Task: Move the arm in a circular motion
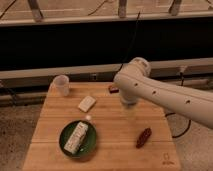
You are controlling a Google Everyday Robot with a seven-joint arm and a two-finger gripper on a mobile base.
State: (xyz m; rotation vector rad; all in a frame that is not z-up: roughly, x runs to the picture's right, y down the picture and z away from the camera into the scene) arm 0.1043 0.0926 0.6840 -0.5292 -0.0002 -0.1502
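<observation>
The arm (165, 95) is large, glossy and white, with small dark screw holes. It reaches in from the right edge over the wooden table (110, 125). Its bulbous elbow joint (132, 75) hangs above the table's back middle, and a short rounded stub (128, 101) points down from it. The gripper is only faintly visible; it hangs open below the arm.
A green plate (64, 145) holding a white bar (76, 137) sits front left. A white cup (61, 85) stands back left, with a white block (86, 103) nearby. A dark red object (144, 137) lies front right. A small dark item (114, 89) lies by the elbow. A black cable (175, 130) hangs at right.
</observation>
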